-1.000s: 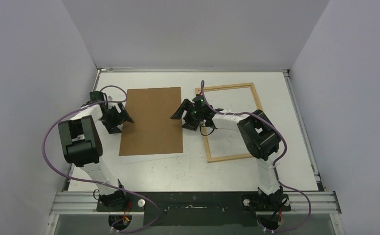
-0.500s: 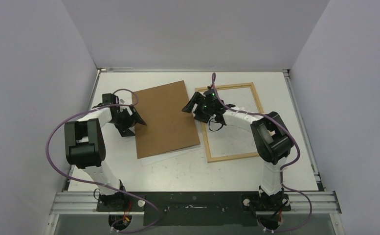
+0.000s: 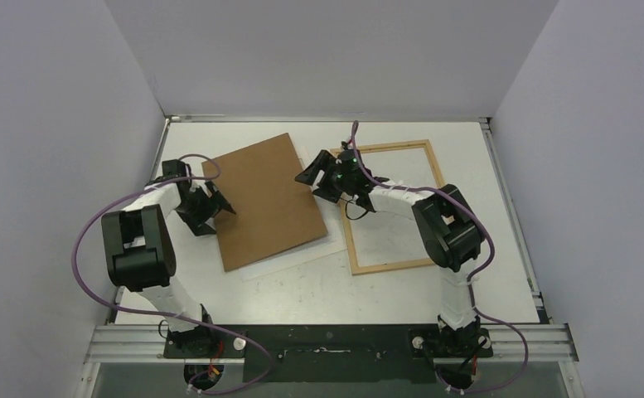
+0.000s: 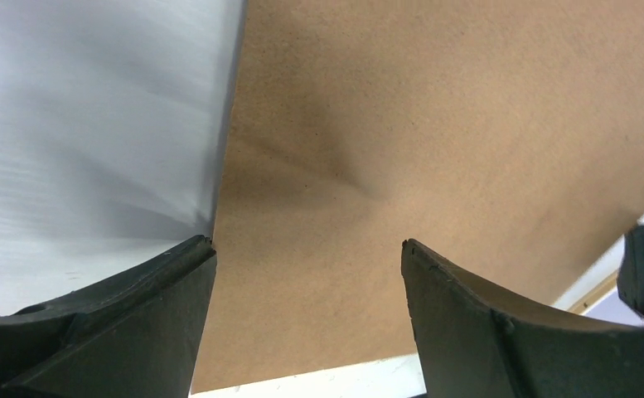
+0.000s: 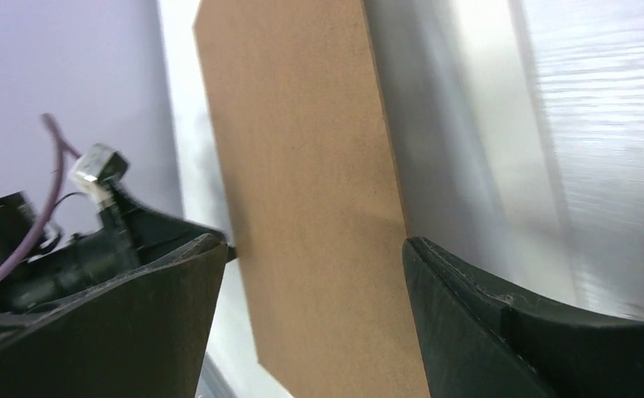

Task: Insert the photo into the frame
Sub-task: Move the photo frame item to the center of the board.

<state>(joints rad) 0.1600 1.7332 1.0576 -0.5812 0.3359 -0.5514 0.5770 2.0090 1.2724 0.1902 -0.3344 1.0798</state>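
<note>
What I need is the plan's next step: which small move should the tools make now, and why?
Probably slide the brown backing panel leftward off the photo: it covers all but white strips at the sheet's near and right edges. The left tool and right tool stand open at the panel's side edges, and the frame lies empty to the right.

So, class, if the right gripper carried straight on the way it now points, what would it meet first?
Most likely the brown backing board, lying straight ahead between the right gripper's open fingers; depth is unclear, so they may be touching.
</note>
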